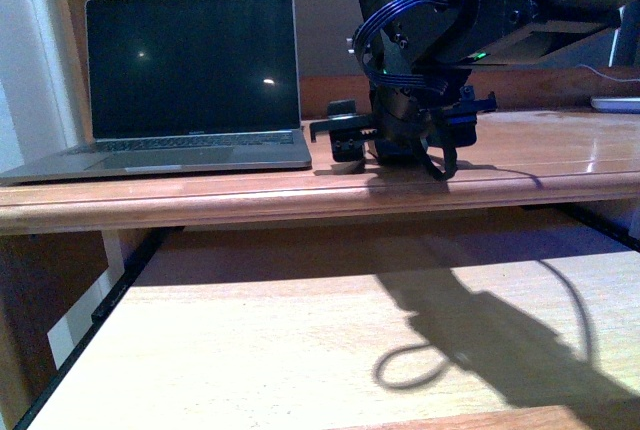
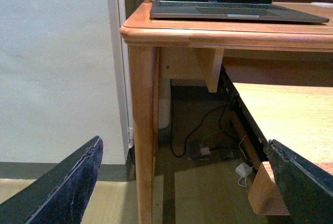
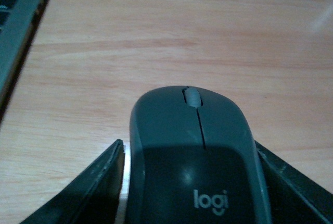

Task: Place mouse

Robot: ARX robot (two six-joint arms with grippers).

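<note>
My right claw (image 3: 188, 146) is drawn narrow around the mouse (image 3: 192, 125), one finger against each flank, so I read it as holding the mouse rather than merely bracketing it; a pale sliver shows along one finger, which I take for the pad's edge and not a gap. The mouse sits between my fingers with its scroll wheel pointing away ahead of the claw, its tail end tucked back toward my wrist. In the front view the claw is down low on the desk top (image 3: 156, 36), and the wrist view shows bare wood all around the mouse, so I judge the mouse to be on the surface or just off it; which of the two I cannot tell. The laptop (image 1: 190, 80) stands open off to the claw's left, apart from the mouse, with clear wood between them. My left claw (image 2: 183, 143) is spread wide and holds nothing, hanging low beside the desk and well away from the work. By my reckoning the carrying is done and the spot is reached. What is left is to let go of the mouse and lift away without nudging it.
</note>
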